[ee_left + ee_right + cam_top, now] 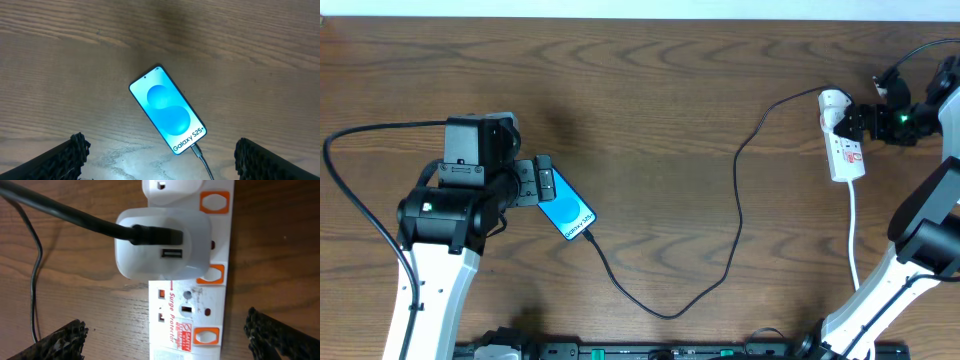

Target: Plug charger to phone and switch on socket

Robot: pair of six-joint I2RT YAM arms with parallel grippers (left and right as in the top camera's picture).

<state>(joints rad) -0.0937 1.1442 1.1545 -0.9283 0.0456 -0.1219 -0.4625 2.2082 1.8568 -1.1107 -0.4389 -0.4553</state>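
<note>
- One charger (672,313): a thin black cable. Its lowest loop lies nearest the front edge of the table (650,90).
- One white cord (853,235) on the right runs from the front edge up to the socket.
- One phone (167,110) lies left of centre, flat and at a slant, screen up and lit blue. The screen reads "Galaxy S25+".
- Charger tip sits in the phone's lower end. From there the cable drops to the loop, then climbs to the far right.
- One left gripper (162,160) hangs at the phone's upper end, fingers (60,160) spread wide and gripping nothing. Cannot tell whether it touches the phone.
- One socket (200,315) lies flat at far right, its long side running front to back. It is well apart from the phone.
- Three orange buttons (207,336) counted down one side of the socket. On or off: cannot tell.
- One right gripper (167,341) is over the socket with fingers (280,340) spread wide, one on each side of the strip, gripping nothing.
- One white adapter (162,245) is seated on the socket, with the black cable entering its top. One free outlet shows beside it.
- Adapter body crowds the middle button, and its cable crosses the table beside the strip.
</note>
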